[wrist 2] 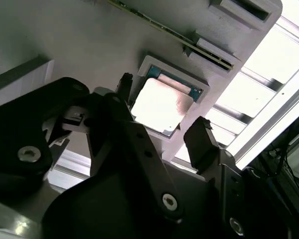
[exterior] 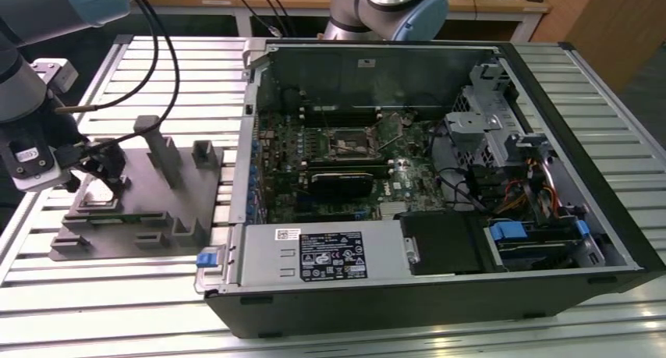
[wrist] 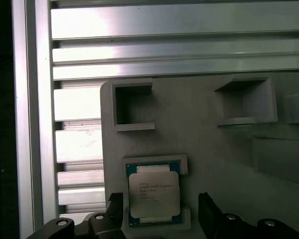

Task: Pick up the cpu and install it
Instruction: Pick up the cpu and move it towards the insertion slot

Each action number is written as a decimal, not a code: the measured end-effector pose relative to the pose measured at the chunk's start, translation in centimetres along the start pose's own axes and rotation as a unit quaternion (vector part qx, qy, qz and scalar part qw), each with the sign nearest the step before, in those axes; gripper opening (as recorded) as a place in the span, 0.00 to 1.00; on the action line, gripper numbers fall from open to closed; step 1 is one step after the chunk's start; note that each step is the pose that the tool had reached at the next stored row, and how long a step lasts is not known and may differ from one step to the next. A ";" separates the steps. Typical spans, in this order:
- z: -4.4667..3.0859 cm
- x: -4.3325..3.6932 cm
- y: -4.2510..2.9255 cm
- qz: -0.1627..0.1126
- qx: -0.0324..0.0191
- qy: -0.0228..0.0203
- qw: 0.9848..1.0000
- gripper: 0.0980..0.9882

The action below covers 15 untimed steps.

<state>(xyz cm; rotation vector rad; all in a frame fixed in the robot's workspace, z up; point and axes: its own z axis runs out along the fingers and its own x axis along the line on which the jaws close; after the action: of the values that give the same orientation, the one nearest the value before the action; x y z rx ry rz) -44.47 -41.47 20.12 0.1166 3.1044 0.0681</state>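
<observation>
cpu (wrist: 153, 194) sits flat in its pocket (wrist: 154, 160) on the grey fixture plate (wrist: 214, 149), on the table (exterior: 156, 69) at the exterior view's left, well apart from the open computer case (exterior: 582, 140)

gripper (wrist: 160, 209) hangs right over it, fingers (wrist: 208, 206) spread wide, one each side of the chip, nothing held. both wrist views show a gap between each finger and the chip edge

risks as I read it:
- pocket walls hug the cpu closely. if the fingers come down off-centre, a tip lands on the pocket wall or the chip top instead of beside it
- gaps look uneven in the first wrist view, so one finger may touch first and shove the chip against the wall
- chip is thin, so there's little edge to grab. a shallow or skewed closure would likely tilt it or let it slip
- socket (exterior: 347, 142) sits deep in the case among taller parts. a rotated grasp would mean misalignment there and bent pins
</observation>
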 end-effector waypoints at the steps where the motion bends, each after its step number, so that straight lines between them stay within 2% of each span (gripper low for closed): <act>1: 0.00 0.00 0.00 0.000 0.000 0.000 1.000 0.68; 6: 0.18 0.00 0.00 -0.012 0.000 0.000 1.000 0.68; 15: 1.04 0.03 -0.03 -0.034 -0.001 0.001 0.999 0.68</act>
<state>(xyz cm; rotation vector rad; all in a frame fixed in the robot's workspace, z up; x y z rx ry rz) -44.46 -41.45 19.08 0.0104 3.1079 0.0702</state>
